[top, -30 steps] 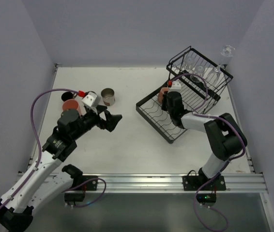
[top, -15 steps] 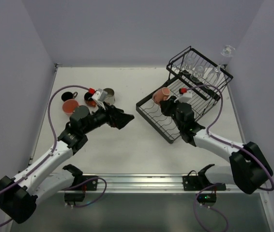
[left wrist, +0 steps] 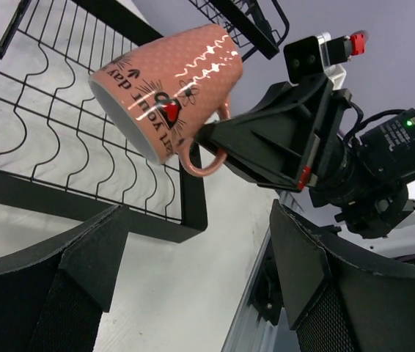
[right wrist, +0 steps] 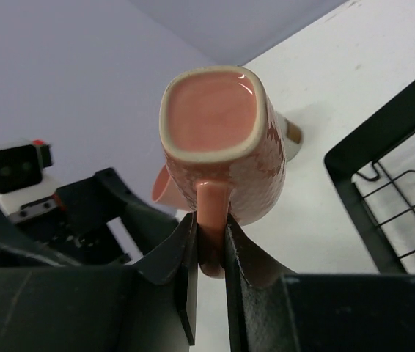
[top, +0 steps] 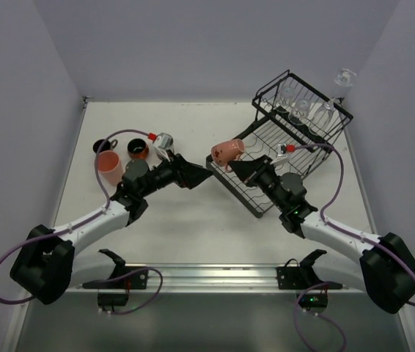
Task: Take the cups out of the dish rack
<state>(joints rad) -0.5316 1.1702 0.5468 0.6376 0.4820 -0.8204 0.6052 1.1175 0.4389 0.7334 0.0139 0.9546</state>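
Observation:
My right gripper [top: 241, 164] is shut on the handle of the small pink mug [top: 226, 152] and holds it in the air, on its side, over the left edge of the black wire dish rack [top: 255, 199]. The right wrist view shows the fingers [right wrist: 185, 249] clamped on the handle below the mug [right wrist: 218, 125]. My left gripper [top: 204, 176] is open and empty just left of the mug. In the left wrist view the mug [left wrist: 167, 92] hangs above and ahead of the open gripper [left wrist: 196, 257]. Clear glasses [top: 296, 103] stand in the raised basket.
On the table at the left stand a pink tumbler [top: 107, 162], a dark mug [top: 101, 145], an orange-red mug [top: 137, 149] and a pale cup [top: 163, 139]. One more clear glass [top: 345, 76] shows at the right wall. The rack's raised basket [top: 317, 121] is at the far right.
My right gripper has lifted the pink mug off the rack and carried it left. My left arm has reached right, toward the mug, away from the cups on the table.

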